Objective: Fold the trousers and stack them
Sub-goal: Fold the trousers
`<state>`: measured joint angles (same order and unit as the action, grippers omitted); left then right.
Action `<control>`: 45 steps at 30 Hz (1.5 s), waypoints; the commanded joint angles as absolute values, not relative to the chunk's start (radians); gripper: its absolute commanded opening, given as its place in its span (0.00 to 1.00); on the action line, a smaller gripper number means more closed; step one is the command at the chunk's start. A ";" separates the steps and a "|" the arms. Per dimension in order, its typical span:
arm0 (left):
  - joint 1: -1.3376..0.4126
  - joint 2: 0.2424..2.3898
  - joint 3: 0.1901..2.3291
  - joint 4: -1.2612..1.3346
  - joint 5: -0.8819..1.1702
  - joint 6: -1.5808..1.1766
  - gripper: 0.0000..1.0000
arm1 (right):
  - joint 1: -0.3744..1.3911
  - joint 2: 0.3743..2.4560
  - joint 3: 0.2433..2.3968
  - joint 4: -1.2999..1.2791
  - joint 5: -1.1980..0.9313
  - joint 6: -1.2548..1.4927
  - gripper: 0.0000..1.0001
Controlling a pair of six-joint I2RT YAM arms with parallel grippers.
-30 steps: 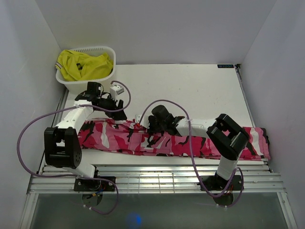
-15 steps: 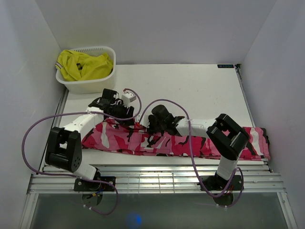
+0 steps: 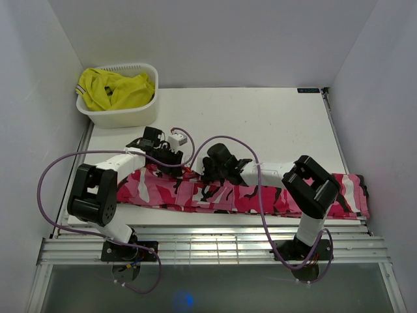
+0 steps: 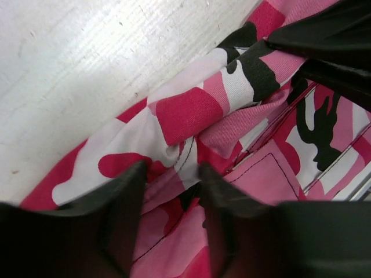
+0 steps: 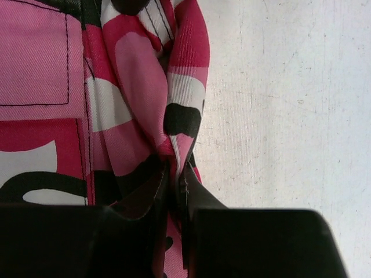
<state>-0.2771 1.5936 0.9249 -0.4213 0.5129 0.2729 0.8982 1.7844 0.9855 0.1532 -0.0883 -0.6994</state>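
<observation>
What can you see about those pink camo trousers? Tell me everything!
The trousers are woven cloth in pink, white, dark red and black camouflage, with stitched seams and what looks like a pocket. They lie stretched out along the near side of the white table, wrinkled near the middle. The right fingers pinch a raised fold of the cloth; the left fingers stand apart around another fold.

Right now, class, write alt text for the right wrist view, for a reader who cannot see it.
The right tool is shut on a raised fold of the pink, white, red and black camouflage trousers at their edge. Bare white table fills the right side.
</observation>
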 commanded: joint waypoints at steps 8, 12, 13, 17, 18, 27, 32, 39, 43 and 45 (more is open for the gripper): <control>-0.275 1.563 0.917 -0.368 0.485 0.252 0.00 | 0.904 1.749 1.045 0.083 -0.011 -0.692 0.90; -0.272 1.569 0.946 -0.367 0.472 0.255 0.00 | 0.899 1.657 1.014 0.023 0.057 -0.707 0.90; -0.270 1.575 0.960 -0.367 0.465 0.255 0.00 | 0.899 1.625 1.012 0.003 0.046 -0.703 0.90; -0.267 1.595 1.000 -0.364 0.436 0.255 0.00 | 0.899 1.551 1.008 -0.120 -0.104 -0.657 0.89; -0.267 1.606 1.011 -0.362 0.431 0.253 0.00 | 0.899 1.540 1.005 -0.124 -0.165 -0.647 0.68; -0.261 1.696 1.141 -0.376 0.390 0.255 0.00 | 0.904 1.793 1.115 -0.379 -0.322 -0.658 0.15; -0.238 1.787 1.219 -0.391 0.367 0.226 0.00 | 0.919 1.885 1.134 -0.471 -0.331 -0.696 0.08; -0.190 1.932 1.399 -0.390 0.338 0.230 0.00 | 1.005 1.833 1.025 -0.440 -0.279 -0.761 0.08; -0.160 2.028 1.524 -0.411 0.341 0.230 0.00 | 1.014 1.856 1.055 -0.478 -0.276 -0.770 0.08; -0.149 2.080 1.609 -0.426 0.356 0.230 0.04 | 1.014 1.864 1.065 -0.483 -0.272 -0.772 0.08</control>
<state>-0.2016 2.0605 1.4864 -0.5228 0.4126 0.2153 0.9871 1.8023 1.0939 -0.2970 -0.2306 -0.7776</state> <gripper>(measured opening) 0.041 0.078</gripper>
